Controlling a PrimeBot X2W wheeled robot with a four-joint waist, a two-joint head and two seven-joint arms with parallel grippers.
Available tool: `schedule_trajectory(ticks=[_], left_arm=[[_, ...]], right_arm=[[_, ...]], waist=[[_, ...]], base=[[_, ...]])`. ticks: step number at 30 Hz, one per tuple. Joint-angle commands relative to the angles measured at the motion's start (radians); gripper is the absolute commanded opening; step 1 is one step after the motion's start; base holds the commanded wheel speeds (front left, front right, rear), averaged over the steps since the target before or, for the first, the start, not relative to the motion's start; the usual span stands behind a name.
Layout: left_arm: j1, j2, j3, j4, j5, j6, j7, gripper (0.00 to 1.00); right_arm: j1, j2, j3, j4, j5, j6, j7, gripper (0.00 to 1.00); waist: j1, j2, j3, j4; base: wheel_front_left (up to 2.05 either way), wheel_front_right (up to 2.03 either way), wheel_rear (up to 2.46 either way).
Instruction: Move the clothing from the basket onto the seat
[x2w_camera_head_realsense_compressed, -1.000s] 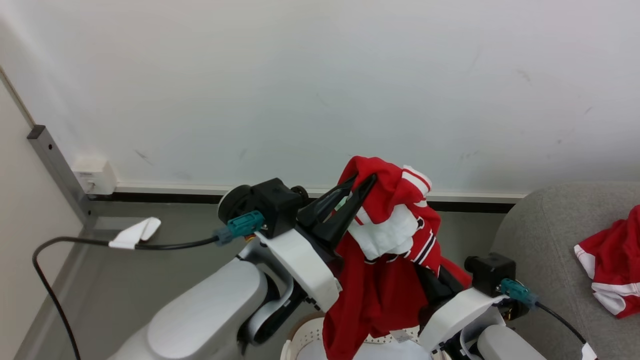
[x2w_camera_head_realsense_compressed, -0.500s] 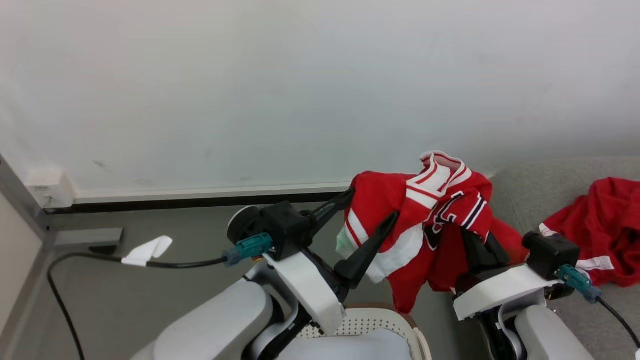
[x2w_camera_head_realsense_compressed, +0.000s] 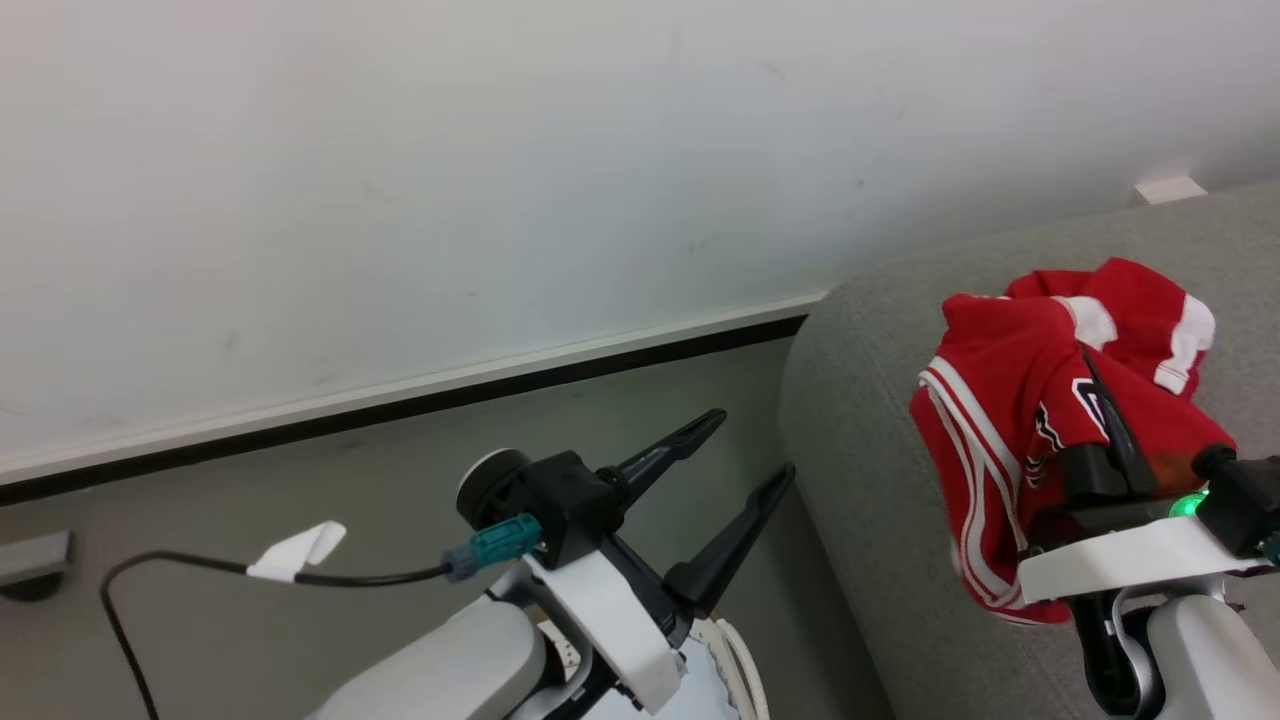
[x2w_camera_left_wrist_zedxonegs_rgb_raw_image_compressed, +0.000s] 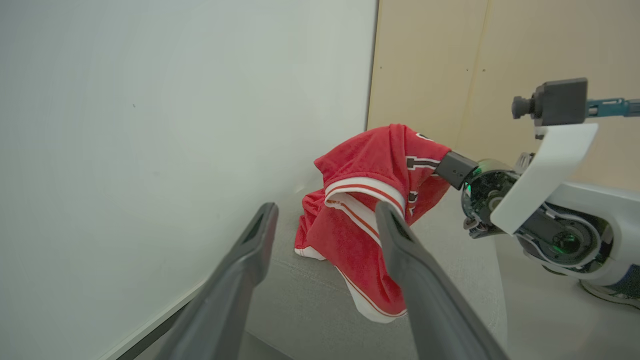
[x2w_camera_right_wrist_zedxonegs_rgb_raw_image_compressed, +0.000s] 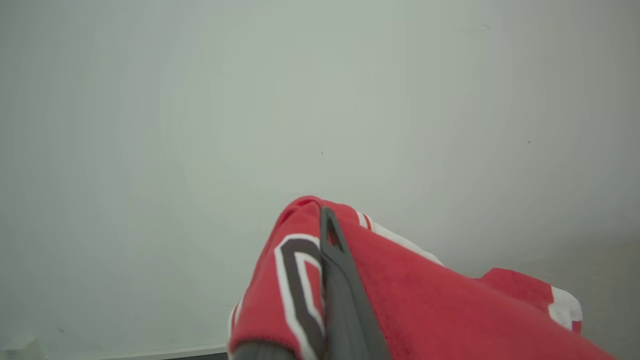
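A red garment of the clothing with white stripes hangs draped over my right gripper, which is shut on it above the grey seat. In the right wrist view the cloth wraps the shut gripper, with one dark finger showing. My left gripper stands open and empty over the floor, left of the seat. In the left wrist view, the garment hangs beyond its spread gripper, its lower end free above the seat. A sliver of the basket shows at the bottom edge.
A white wall with a dark baseboard runs behind the grey floor. A black cable with a white tag trails from my left wrist. More red cloth with white patches shows behind the held garment.
My left gripper opened and let go of the red garment. The right gripper carried it rightwards over the seat. The head camera turned right, bringing more of the seat into view.
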Motion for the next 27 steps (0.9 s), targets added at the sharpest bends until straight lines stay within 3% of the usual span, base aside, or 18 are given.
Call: schedule_trajectory(ticks=[1, 7, 14, 21, 27], left_arm=[[0.012, 0.003, 0.002, 0.003, 0.012, 0.000, -0.007, 1.00], [0.022, 0.005, 0.000, 0.004, 0.025, -0.005, -0.018, 1.00], [0.029, 0.004, -0.012, 0.009, 0.030, -0.016, -0.022, 1.00], [0.020, 0.006, -0.021, 0.013, 0.038, -0.019, -0.024, 1.00], [0.009, 0.005, -0.025, 0.008, 0.035, -0.029, -0.020, 1.00]], right_arm=[[0.013, 0.001, -0.004, -0.011, -0.008, -0.002, 0.000, 0.00], [0.047, 0.007, -0.044, -0.077, -0.034, -0.002, 0.000, 0.00], [0.079, 0.014, -0.076, -0.148, -0.041, -0.002, 0.014, 0.00], [0.083, 0.021, -0.093, -0.193, -0.049, -0.002, 0.038, 0.00], [0.052, 0.014, -0.122, -0.212, -0.069, -0.002, 0.058, 0.00]], waist=[[-0.0001, 0.0000, 0.019, -0.050], [-0.0001, 0.0000, 0.046, -0.148], [-0.0001, 0.0000, 0.074, -0.215], [-0.0001, 0.0000, 0.091, -0.230], [-0.0001, 0.0000, 0.115, -0.198]], base=[[0.00, 0.00, 0.00], [0.00, 0.00, 0.00], [0.00, 0.00, 0.00], [0.00, 0.00, 0.00], [0.00, 0.00, 0.00]])
